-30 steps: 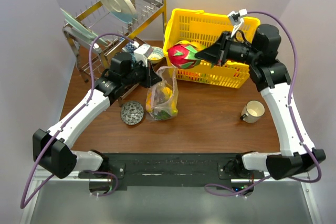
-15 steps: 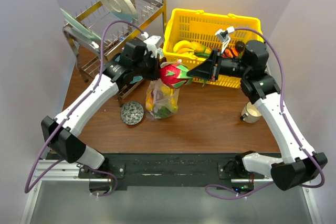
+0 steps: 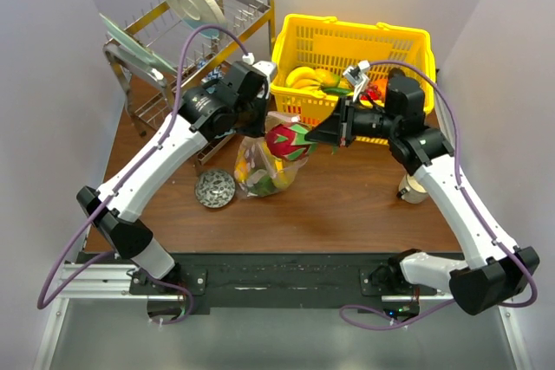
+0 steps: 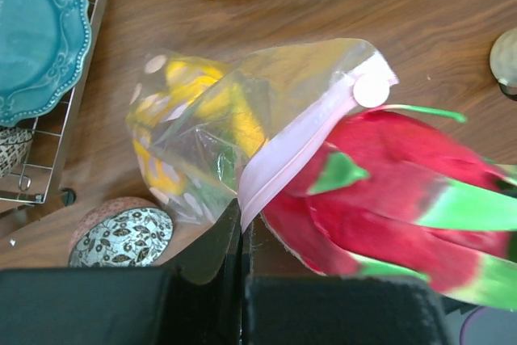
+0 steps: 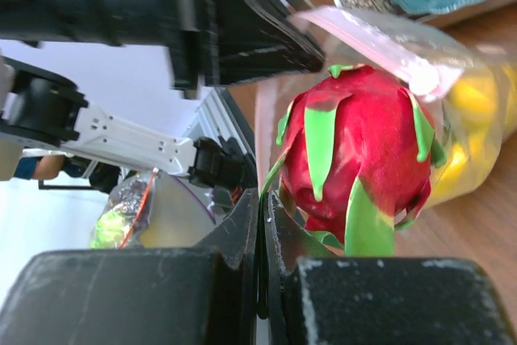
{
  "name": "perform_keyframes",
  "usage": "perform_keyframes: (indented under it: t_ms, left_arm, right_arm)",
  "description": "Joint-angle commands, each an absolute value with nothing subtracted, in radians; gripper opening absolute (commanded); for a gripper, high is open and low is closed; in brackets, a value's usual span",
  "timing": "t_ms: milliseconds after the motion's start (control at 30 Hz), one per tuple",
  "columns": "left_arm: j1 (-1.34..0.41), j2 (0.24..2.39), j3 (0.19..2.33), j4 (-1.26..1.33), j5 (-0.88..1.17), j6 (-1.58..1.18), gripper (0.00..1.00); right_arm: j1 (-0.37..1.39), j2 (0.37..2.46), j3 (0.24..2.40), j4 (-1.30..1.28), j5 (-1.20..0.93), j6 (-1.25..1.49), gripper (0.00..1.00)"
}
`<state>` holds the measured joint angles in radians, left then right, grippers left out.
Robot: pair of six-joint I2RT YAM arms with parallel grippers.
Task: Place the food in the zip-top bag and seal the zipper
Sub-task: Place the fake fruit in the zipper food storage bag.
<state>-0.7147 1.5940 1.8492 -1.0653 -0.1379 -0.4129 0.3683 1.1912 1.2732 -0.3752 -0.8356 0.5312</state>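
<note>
A red dragon fruit with green leaves [image 3: 289,140] hangs at the mouth of the clear zip-top bag [image 3: 260,171]. My right gripper [image 3: 317,133] is shut on one of its thin green leaves [image 5: 279,171]. In the right wrist view the fruit [image 5: 355,151] sits just under the bag's pink zipper strip [image 5: 380,46]. My left gripper [image 4: 242,220] is shut on that zipper strip [image 4: 299,139] and holds the bag's rim up. Yellow and green food [image 4: 218,111] lies inside the bag. More food, a banana [image 3: 303,77] among it, lies in the yellow basket [image 3: 347,41].
A dish rack [image 3: 173,49] with plates stands at the back left, a teal plate [image 4: 36,30] in it. A round patterned piece [image 3: 214,188] lies left of the bag. A white mug [image 3: 413,188] stands at the right, under my right arm.
My right arm has carried the dragon fruit from the basket leftward and down to the bag's mouth. My left arm has lifted the bag's rim and shifted right.
</note>
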Motion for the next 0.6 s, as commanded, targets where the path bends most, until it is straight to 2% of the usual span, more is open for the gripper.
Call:
perform_keyframes:
  t_ms: [0,233,367,400,500,567]
  left_arm:
    - [-0.727,1.594,1.895,-1.031,-0.088,-0.439,0.0]
    - [-0.735,1.605,1.839,-0.925,0.089,-0.446,0.0]
    - [-0.733,1.586,1.813,-0.885,0.127,-0.449,0.0]
    - [-0.735,1.585,1.81,-0.878,0.132,-0.451,0.0]
    - [-0.733,1.575,1.812,-0.877,0.129,-0.446,0.0]
    - [-0.732,1.569,1.807,-0.877,0.118,-0.44,0.0]
  right_arm:
    - [0.408,1.189,1.235,-0.275,-0.819,0.546,0.0]
    - [0.524,1.227,1.152,-0.006,-0.726,0.719,0.0]
    - [0.569,1.262,1.109,0.063,-0.547,0.684,0.0]
    - [0.569,1.27,1.1,0.066,-0.535,0.666,0.06]
    - [0.571,1.295,1.115,-0.021,-0.537,0.617,0.61]
    - [0.572,1.261,1.117,-0.066,-0.528,0.601,0.72]
